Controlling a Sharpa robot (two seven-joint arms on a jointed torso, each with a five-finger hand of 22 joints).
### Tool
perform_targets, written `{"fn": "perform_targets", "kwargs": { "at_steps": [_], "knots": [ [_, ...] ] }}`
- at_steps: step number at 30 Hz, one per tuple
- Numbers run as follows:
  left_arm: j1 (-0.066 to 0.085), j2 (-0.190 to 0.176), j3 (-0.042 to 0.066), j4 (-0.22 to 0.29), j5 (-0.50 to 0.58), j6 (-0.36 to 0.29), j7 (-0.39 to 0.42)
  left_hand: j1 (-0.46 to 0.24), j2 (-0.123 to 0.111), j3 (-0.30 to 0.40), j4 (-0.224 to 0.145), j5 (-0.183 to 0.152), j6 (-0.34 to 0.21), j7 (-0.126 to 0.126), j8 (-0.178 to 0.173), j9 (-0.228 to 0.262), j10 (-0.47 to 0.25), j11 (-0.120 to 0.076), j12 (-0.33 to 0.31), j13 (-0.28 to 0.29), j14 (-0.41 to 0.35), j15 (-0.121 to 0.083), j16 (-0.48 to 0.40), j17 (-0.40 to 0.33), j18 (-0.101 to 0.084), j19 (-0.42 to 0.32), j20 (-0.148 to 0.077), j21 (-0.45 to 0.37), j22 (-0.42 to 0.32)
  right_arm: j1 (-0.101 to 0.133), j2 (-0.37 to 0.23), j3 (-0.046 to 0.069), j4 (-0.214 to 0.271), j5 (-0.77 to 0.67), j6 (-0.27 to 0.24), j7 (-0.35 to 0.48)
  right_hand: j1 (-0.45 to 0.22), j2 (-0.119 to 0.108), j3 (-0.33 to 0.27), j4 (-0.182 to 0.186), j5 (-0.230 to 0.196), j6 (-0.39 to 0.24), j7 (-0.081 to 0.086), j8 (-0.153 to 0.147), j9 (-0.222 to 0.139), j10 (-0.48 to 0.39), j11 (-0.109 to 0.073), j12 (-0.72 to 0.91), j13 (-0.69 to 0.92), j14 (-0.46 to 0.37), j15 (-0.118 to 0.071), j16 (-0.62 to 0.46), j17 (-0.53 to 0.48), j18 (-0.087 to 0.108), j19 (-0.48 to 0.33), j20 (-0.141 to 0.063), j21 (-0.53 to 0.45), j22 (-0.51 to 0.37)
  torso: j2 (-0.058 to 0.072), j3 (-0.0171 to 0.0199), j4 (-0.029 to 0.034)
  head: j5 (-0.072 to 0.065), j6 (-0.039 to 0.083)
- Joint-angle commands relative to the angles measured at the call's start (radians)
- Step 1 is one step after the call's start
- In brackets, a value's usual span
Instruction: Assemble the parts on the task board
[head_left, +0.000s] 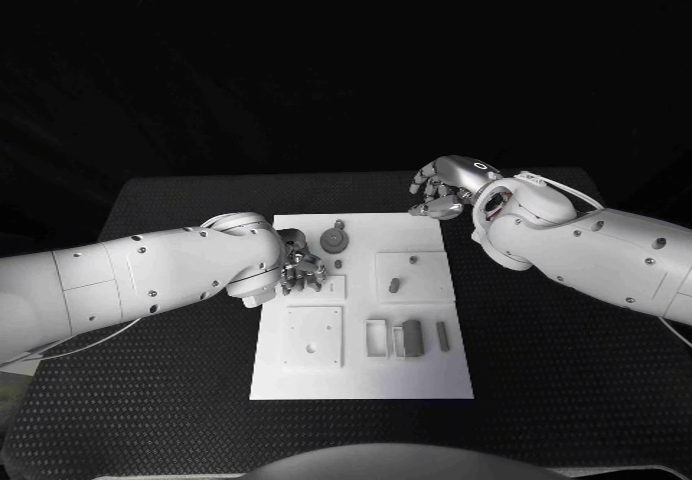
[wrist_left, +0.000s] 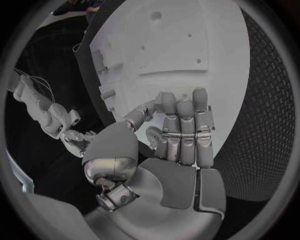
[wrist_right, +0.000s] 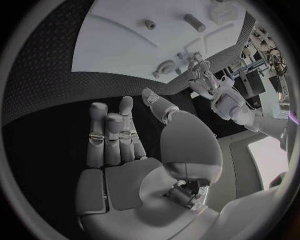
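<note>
The task board lies in the middle of the black table, and the small grey parts are seen lying on it, some near its front edge and a round part near its far edge. The left hand is held over the board's left side with its fingers nearly closed, most likely on a small part, so a nearby part could be bumped out of place if it is lowered carelessly. The right hand is held just past the board's far right corner, holding nothing with fingers loose, and the board itself could be pushed if that corner is hit.
</note>
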Motion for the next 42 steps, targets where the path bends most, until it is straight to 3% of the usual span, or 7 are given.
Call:
{"fn": "perform_targets", "kwargs": {
  "at_steps": [1,19,21,23,35,38,42],
  "knots": [
    [-0.007,0.006,-0.002,0.005,-0.005,0.009,0.009,-0.003,-0.015,-0.001,0.01,-0.008,0.098,-0.077,-0.005,-0.002,-0.035,-0.028,0.006,-0.002,-0.012,-0.002,0.008,-0.004,0.014,0.006,-0.005,-0.007,0.001,0.0,0.0,0.0,0.001,-0.008,0.011,0.008,-0.004,0.009,-0.002,0.006,0.003,-0.002,0.006,-0.006,-0.001,-0.008,0.001,0.006,-0.002,-0.003,-0.003,-0.006,0.001,0.044,-0.002,-0.005,-0.007,0.016,0.0,0.0,0.0001,-0.001,-0.001],
    [-0.007,0.003,-0.002,0.007,-0.005,0.01,0.01,-0.015,-0.054,-0.005,0.042,-0.03,0.101,-0.078,-0.01,-0.002,-0.037,-0.029,0.014,-0.01,-0.016,-0.004,0.023,-0.023,0.014,0.01,-0.007,-0.014,0.003,0.0,0.0,0.0,0.001,-0.007,0.01,0.009,-0.005,0.009,-0.003,0.007,0.003,-0.003,0.006,-0.007,-0.002,-0.011,0.001,0.005,-0.002,-0.005,-0.003,-0.007,0.001,0.044,-0.004,-0.004,-0.008,0.016,0.0,-0.0009,0.0009,-0.002,-0.003],
    [-0.007,0.002,-0.002,0.007,-0.005,0.01,0.011,-0.015,-0.062,-0.005,0.048,-0.047,0.101,-0.078,-0.011,-0.001,-0.038,-0.029,0.016,-0.012,-0.018,-0.005,0.025,-0.027,0.014,0.01,-0.007,-0.015,0.004,0.0,0.0,0.0,0.001,-0.007,0.01,0.009,-0.005,0.009,-0.003,0.007,0.003,-0.003,0.006,-0.007,-0.002,-0.011,0.001,0.005,-0.003,-0.005,-0.003,-0.007,0.001,0.044,-0.004,-0.004,-0.008,0.016,0.0,-0.0009,0.0009,-0.002,-0.004],
    [-0.008,0.001,-0.002,0.008,-0.006,0.01,0.012,-0.013,-0.075,-0.005,0.056,-0.097,0.101,-0.078,-0.013,-0.001,-0.04,-0.029,0.018,-0.015,-0.02,-0.005,0.03,-0.034,0.014,0.01,-0.007,-0.018,0.005,0.0,0.0,0.0,0.0,-0.007,0.01,0.009,-0.005,0.008,-0.003,0.007,0.003,-0.004,0.006,-0.008,-0.002,-0.011,0.001,0.005,-0.003,-0.005,-0.002,-0.007,0.001,0.044,-0.004,-0.004,-0.008,0.016,0.0,-0.0008,0.0006,-0.002,-0.004],
    [-0.009,-0.002,-0.002,0.009,-0.006,0.001,0.015,-0.024,-0.127,-0.002,0.107,-0.126,0.101,-0.077,-0.018,0.001,-0.044,-0.029,0.025,-0.024,-0.027,-0.005,0.044,-0.054,0.013,0.012,-0.008,-0.026,0.008,0.0,0.002,0.0,-0.001,-0.005,0.01,0.01,-0.006,0.008,-0.004,0.008,0.003,-0.004,0.007,-0.008,-0.002,-0.012,0.001,0.005,-0.003,-0.005,-0.002,-0.008,0.001,0.044,-0.005,-0.004,-0.009,0.016,0.0,-0.0003,0.0003,-0.002,-0.003],
    [-0.009,-0.003,-0.002,0.008,-0.006,0.002,0.015,-0.017,-0.135,0.0,0.125,-0.174,0.101,-0.078,-0.019,0.003,-0.046,-0.029,0.03,-0.028,-0.03,-0.006,0.052,-0.064,0.013,0.012,-0.009,-0.03,0.011,0.0,0.001,0.0,-0.001,-0.004,0.01,0.01,-0.006,0.008,-0.004,0.009,0.003,-0.004,0.007,-0.008,-0.002,-0.012,0.002,0.005,-0.003,-0.006,-0.002,-0.008,0.001,0.044,-0.005,-0.004,-0.009,0.016,0.0,-0.0002,0.0001,-0.002,-0.003],
    [-0.009,-0.004,-0.002,0.008,-0.006,0.006,0.015,-0.017,-0.139,-0.001,0.128,-0.179,0.101,-0.078,-0.019,0.003,-0.046,-0.029,0.031,-0.029,-0.031,-0.006,0.054,-0.066,0.013,0.013,-0.009,-0.031,0.012,0.0,0.001,0.0,-0.001,-0.004,0.01,0.01,-0.007,0.008,-0.004,0.009,0.003,-0.004,0.007,-0.008,-0.002,-0.012,0.002,0.005,-0.003,-0.006,-0.002,-0.008,0.001,0.044,-0.005,-0.004,-0.009,0.016,0.0,0.0002,-0.0001,-0.002,-0.003]
  ]
}}
